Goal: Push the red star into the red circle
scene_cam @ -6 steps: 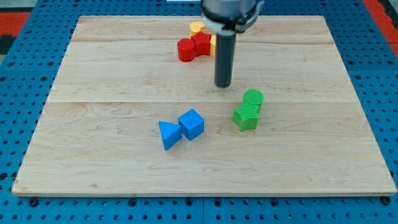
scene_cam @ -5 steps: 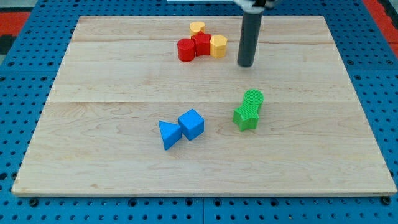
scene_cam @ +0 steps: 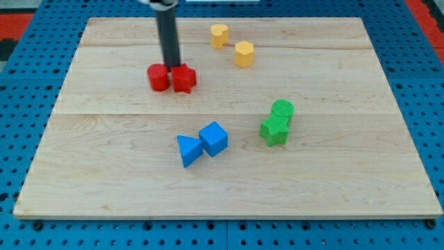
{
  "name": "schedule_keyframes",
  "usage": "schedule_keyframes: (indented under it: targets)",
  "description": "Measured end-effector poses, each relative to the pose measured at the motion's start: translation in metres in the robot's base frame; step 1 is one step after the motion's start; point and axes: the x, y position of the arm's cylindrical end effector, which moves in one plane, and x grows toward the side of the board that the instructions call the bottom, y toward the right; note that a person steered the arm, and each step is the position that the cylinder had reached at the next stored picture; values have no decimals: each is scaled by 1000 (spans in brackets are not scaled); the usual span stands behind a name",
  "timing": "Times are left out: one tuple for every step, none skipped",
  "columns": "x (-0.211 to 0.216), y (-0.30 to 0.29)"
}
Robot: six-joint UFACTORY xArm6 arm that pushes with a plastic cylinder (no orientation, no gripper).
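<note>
The red star [scene_cam: 184, 78] lies on the wooden board [scene_cam: 104, 153], left of centre in the upper half. The red circle [scene_cam: 159, 78] sits right beside it on its left, with a narrow gap between the two. My tip [scene_cam: 171, 65] stands just above the gap between them, at the view's top side of the pair, close to or touching both.
Two yellow blocks [scene_cam: 219, 34] [scene_cam: 243, 53] lie apart near the top centre. A blue triangle [scene_cam: 186, 150] and blue cube [scene_cam: 214, 138] touch below centre. A green cylinder [scene_cam: 282, 110] and green star [scene_cam: 275, 129] touch at centre right.
My tip went from right of the cluster to its left. The red star and red circle have moved down-left, away from the yellow blocks, which now lie separated.
</note>
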Motion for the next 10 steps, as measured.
schedule_keyframes:
  targets:
    - [16, 51]
    - [6, 122]
    - [-9, 133]
    - [-39, 124]
    - [-31, 125]
    - [9, 170]
    - [46, 157]
    - [43, 67]
    - [52, 11]
    - [74, 8]
